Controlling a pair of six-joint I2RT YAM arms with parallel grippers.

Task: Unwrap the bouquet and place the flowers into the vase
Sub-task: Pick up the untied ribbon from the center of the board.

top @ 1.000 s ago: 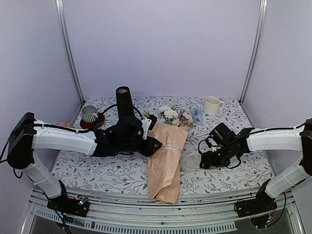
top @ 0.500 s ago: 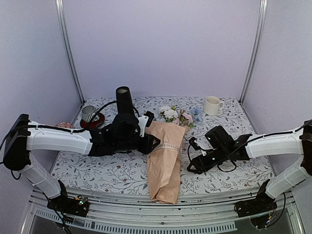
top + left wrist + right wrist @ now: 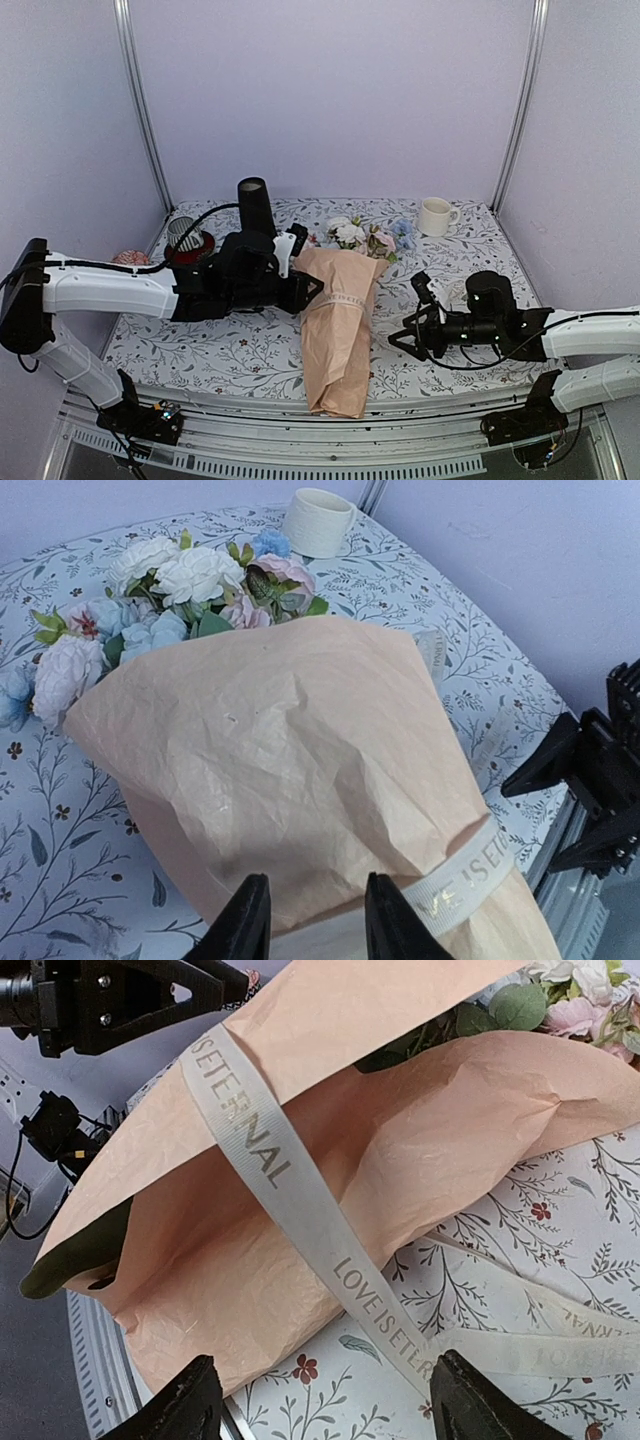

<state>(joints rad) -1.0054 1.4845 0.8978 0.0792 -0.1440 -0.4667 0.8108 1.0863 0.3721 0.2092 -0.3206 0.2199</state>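
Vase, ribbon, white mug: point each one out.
vase (image 3: pixel 254 205), top external view, mid-body.
ribbon (image 3: pixel 270 1170), right wrist view, lettered band, mid-length.
white mug (image 3: pixel 433 217), top external view, side wall.

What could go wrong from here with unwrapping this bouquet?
1. The cream printed ribbon lies in front of the open right end effector but is looped round the peach paper-wrapped bouquet. A pull might drag the whole bunch rather than loosen the tie.
2. The tall matte black vase stands close behind the left arm. A backward sweep could topple it.
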